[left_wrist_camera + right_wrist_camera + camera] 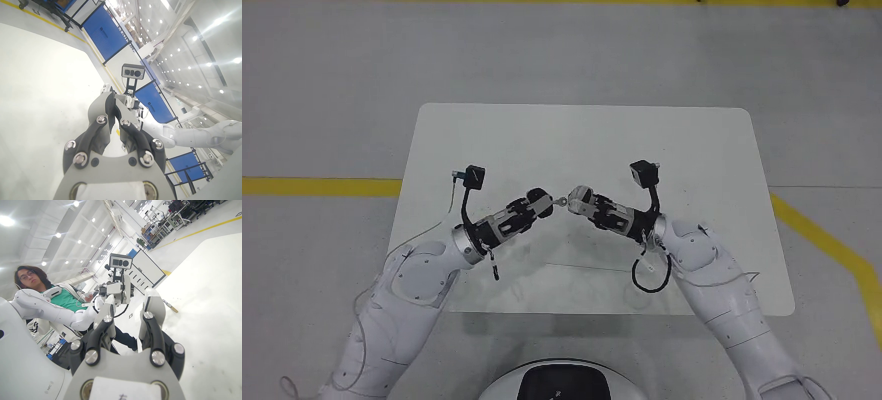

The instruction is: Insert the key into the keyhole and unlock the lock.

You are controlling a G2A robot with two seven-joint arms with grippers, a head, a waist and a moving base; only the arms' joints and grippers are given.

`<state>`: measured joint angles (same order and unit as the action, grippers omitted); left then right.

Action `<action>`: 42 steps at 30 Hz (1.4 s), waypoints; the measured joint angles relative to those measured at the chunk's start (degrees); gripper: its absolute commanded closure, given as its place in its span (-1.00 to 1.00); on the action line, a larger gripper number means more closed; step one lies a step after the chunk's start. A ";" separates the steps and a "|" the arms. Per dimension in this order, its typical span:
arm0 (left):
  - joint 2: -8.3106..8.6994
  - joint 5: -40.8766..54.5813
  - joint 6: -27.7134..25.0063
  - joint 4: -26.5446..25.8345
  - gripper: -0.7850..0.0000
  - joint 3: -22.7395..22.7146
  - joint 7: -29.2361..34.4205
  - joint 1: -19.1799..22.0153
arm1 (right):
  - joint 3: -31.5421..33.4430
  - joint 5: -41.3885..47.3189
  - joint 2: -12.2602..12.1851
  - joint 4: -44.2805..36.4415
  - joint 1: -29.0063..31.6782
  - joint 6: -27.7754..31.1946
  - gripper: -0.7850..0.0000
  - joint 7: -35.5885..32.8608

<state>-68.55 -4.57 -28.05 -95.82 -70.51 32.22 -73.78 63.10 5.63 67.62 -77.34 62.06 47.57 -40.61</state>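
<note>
Over the middle of the white table [492, 130] my two grippers meet tip to tip. My left gripper [113, 98] is shut, its dark pads pressed together. A small silver metal piece [562, 201] sticks out of its tip towards the other arm. It looks like the key [124, 294], and I cannot make out a lock. My right gripper [131, 298] faces it with its fingers [153, 302] apart and nothing between them. In the top view this right gripper [578, 199] sits just to the right of the metal piece. The tips are too close to tell whether they touch.
A small flat object with a tan end [171, 306] lies on the table beyond the left arm. A person stands behind that arm, off the table. Each wrist's camera mast [473, 177] stands up beside its gripper.
</note>
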 measured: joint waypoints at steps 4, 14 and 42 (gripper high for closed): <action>0.12 -1.31 -0.16 -0.55 1.00 0.34 0.90 0.14 | 0.01 -0.16 -0.22 -1.14 0.24 -0.58 0.37 -0.99; 0.25 -2.34 -0.57 -0.80 1.00 0.61 -0.30 -0.19 | -0.93 -0.23 -0.37 -2.07 0.11 -1.29 1.00 -2.04; 3.89 -36.12 1.87 -3.85 -1.00 -27.97 -18.76 -19.21 | 3.63 -2.21 -0.96 -0.88 3.93 2.92 1.00 9.90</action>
<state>-64.66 -40.69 -26.19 -99.67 -98.48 13.45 -92.98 66.73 3.42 66.66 -78.22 65.99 50.49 -30.72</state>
